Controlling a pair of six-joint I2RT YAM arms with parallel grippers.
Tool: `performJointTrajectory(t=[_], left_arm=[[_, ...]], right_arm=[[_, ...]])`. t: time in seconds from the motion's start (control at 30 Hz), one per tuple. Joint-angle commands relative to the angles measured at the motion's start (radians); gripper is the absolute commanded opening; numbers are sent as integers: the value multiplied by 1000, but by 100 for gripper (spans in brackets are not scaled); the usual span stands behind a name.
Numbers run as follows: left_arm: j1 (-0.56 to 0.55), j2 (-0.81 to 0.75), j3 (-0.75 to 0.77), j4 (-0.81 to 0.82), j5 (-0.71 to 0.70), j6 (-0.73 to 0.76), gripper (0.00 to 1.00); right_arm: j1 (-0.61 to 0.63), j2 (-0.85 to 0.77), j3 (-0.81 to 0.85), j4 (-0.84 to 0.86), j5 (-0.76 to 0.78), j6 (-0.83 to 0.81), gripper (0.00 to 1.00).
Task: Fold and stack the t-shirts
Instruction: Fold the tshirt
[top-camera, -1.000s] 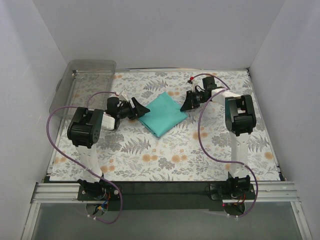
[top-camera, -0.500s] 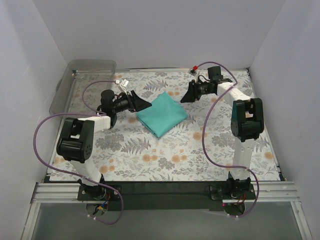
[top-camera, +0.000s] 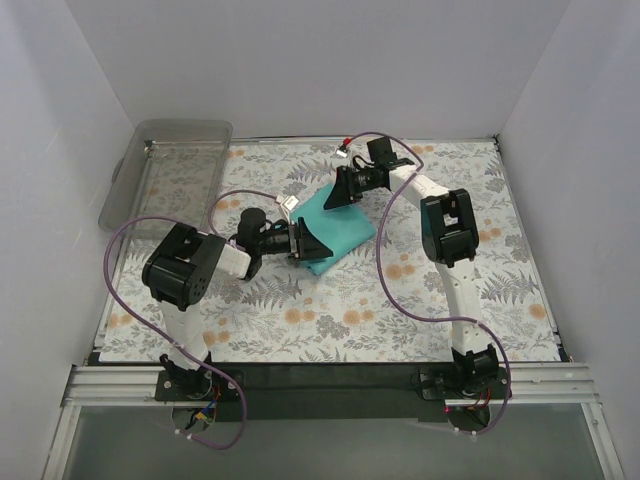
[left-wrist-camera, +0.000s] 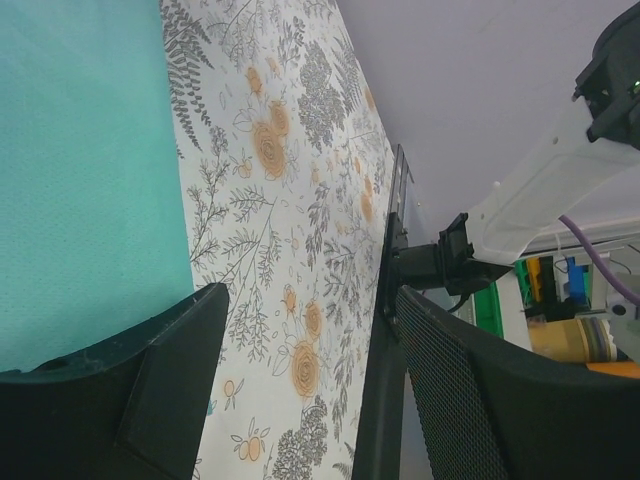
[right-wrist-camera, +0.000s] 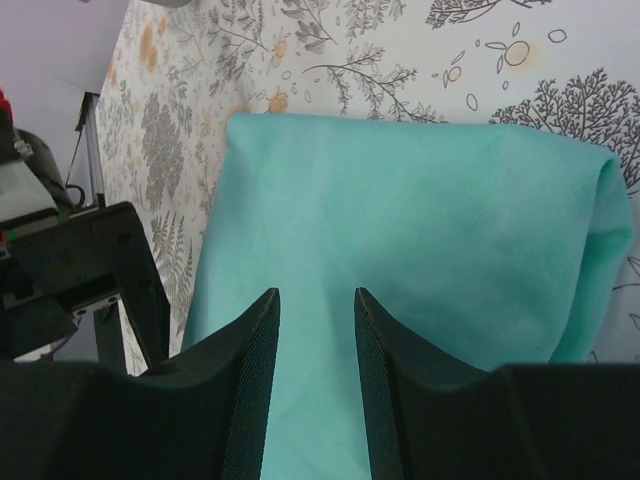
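plain white walls (top-camera: 300, 70) round floral tablecloth (top-camera: 330, 320), clear plastic bin (top-camera: 185, 132) far-left corner, alu rail (top-camera: 110, 385) near edge

t-shirt (top-camera: 350, 225): worktop centre | left gripper (top-camera: 305, 242): its near-left edge | right gripper (top-camera: 335, 193): its far edge | bin (top-camera: 122, 185): far-left corner

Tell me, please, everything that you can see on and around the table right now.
t-shirt: 1, teal, folded, middle of the table, between the two end effectors
table cover: 1, white with grey ferns and orange flowers, across the table
bin: 1, clear plastic, far left corner
walls: 3, white, left, far and right sides
cables: 2, purple, one looping along each arm
left arm and right arm: 2, white and black, bases at the near edge
left end effector: 1, black, open, at the t-shirt's near left edge
right end effector: 1, black, open, over the t-shirt's far edge
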Motion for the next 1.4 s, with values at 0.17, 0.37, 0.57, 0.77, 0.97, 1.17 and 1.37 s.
performJointTrajectory(t=[0.17,0.37,0.57,0.77,0.97,1.17,1.37], left_arm=[[2,-16,-60,-50,-23,54,63],[-2,-19,-88,-186,-39,125,63],[-3,-33,-95,-233,-53,156,62],[-2,-224,-83,-333,-95,235,62],[20,-527,-81,-600,-279,393,66],[74,-905,-141,-777,-537,434,79],[89,-1137,-186,-895,-606,426,86]], right_arm=[[-14,96,95,89,167,210,36],[-22,132,114,107,181,238,36],[-28,131,132,117,126,222,37],[-51,-22,74,117,8,63,45],[-90,-286,-116,11,191,-167,64],[-91,-446,-426,-8,405,-324,77],[-91,-438,-503,5,476,-309,76]])
